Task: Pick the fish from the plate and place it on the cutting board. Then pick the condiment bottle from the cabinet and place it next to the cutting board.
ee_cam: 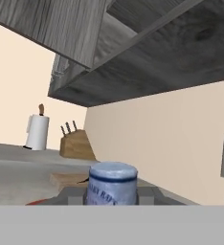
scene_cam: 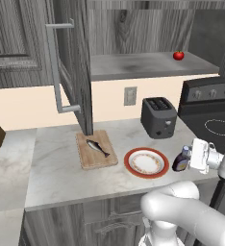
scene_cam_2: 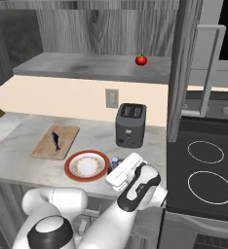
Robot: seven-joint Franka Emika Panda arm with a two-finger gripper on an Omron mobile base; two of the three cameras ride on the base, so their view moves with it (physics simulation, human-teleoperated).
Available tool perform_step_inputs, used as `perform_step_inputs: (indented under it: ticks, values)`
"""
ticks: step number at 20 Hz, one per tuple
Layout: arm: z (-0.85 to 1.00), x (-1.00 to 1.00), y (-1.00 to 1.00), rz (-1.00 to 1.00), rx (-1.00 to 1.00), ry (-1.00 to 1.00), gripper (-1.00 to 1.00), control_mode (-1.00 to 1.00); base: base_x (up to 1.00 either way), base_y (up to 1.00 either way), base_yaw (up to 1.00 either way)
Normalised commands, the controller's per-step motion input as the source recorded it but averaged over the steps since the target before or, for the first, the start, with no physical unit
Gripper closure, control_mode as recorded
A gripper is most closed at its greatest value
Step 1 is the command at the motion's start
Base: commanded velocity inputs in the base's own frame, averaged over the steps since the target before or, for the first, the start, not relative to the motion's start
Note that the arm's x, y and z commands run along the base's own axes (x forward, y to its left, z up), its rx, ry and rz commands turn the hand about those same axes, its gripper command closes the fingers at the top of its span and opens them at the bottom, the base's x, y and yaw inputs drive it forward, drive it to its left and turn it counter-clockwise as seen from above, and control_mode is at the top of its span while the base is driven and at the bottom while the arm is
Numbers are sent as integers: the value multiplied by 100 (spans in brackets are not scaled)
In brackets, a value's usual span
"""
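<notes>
The small grey-blue fish (scene_cam: 97, 147) (scene_cam_2: 55, 140) lies on the wooden cutting board (scene_cam: 93, 159) (scene_cam_2: 47, 149), below the open cabinet door (scene_cam: 75, 62). To the board's right sits the orange-rimmed plate (scene_cam: 129, 161) (scene_cam_2: 69, 168), with nothing on it. My gripper (scene_cam: 185, 156) (scene_cam_2: 117, 168) is shut on the dark condiment bottle (scene_cam: 181, 162) (scene_cam_2: 115, 161), low over the counter just right of the plate. In the hand view the bottle's blue cap and pale label (ee_cam: 112, 184) stand between my fingertips. Whether the bottle touches the counter I cannot tell.
A dark toaster (scene_cam: 158, 116) (scene_cam_2: 130, 125) stands behind the plate. The stove (scene_cam: 215, 120) (scene_cam_2: 208, 170) lies to the right. A red tomato (scene_cam: 178, 55) (scene_cam_2: 141, 60) rests on the cabinet shelf (scene_cam: 143, 66). A knife block (ee_cam: 77, 145) and paper towel roll (ee_cam: 37, 132) stand far left.
</notes>
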Motion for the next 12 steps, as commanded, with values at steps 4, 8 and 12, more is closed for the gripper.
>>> perform_step_inputs:
  ticks: [4, 8, 12]
  values:
    - [-16, 0, 0, 0, 0, 0, 100, -100, 0, 0, 0]
    - [-10, 0, 0, 0, 0, 0, 100, -100, 0, 0, 0]
    - [-7, 0, 0, 0, 0, 0, 100, -100, 0, 0, 0]
